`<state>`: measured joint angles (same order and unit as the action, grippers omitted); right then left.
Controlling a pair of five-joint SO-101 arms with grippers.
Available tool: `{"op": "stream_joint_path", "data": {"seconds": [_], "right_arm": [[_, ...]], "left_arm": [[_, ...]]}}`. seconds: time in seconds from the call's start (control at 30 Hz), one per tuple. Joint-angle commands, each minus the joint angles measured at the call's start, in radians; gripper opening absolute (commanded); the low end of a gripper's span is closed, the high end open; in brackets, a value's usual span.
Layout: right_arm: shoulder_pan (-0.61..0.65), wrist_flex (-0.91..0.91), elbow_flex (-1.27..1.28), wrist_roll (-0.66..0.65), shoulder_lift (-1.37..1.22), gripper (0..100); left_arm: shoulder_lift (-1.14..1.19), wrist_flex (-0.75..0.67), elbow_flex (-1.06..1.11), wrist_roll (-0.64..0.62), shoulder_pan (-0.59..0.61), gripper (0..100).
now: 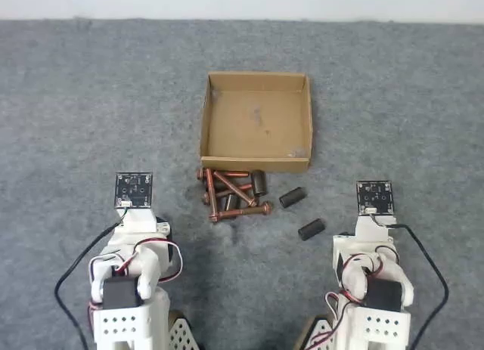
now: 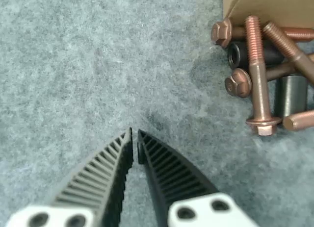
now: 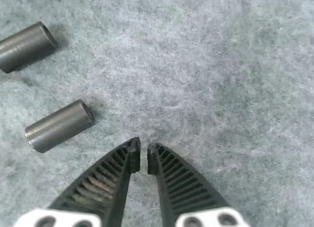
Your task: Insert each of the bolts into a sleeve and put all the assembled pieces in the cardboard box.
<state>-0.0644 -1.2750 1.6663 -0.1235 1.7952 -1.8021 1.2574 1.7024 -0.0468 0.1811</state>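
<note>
Beneath the cardboard box (image 1: 257,164), grey carpet (image 1: 91,100)

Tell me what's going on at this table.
Nothing is being handled yet. The left hand and right hand are both shut, holding nothing, parked short of the parts. The copper bolts lie in a heap just in front of the cardboard box, with three dark sleeves among them and two more sleeves loose nearer the right hand. No bolt is in a sleeve, and no assembled piece is in the box.
</note>
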Motion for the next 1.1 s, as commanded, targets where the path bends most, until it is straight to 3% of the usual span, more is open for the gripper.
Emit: {"op": "stream_joint_path", "data": {"seconds": [0.0,0.2,0.5,0.67,1.07], "right_arm": [[-0.012,0.007,0.011,-0.018,-0.007,0.6],[-0.012,0.027,-0.020,-0.018,0.015,0.6],[0.097,0.278,0.018,-0.011,0.021,0.6],[0.206,0.271,0.018,-0.011,0.021,0.6],[0.216,0.213,-0.017,0.043,0.019,0.6]], "left_arm": [[-0.021,0.005,-0.018,0.003,0.002,1],[-0.021,0.005,-0.018,0.003,0.002,1],[-0.021,0.006,-0.018,0.003,0.005,1],[-0.021,0.006,-0.018,0.003,0.005,1],[-0.021,0.006,-0.018,0.003,0.005,1]]}}
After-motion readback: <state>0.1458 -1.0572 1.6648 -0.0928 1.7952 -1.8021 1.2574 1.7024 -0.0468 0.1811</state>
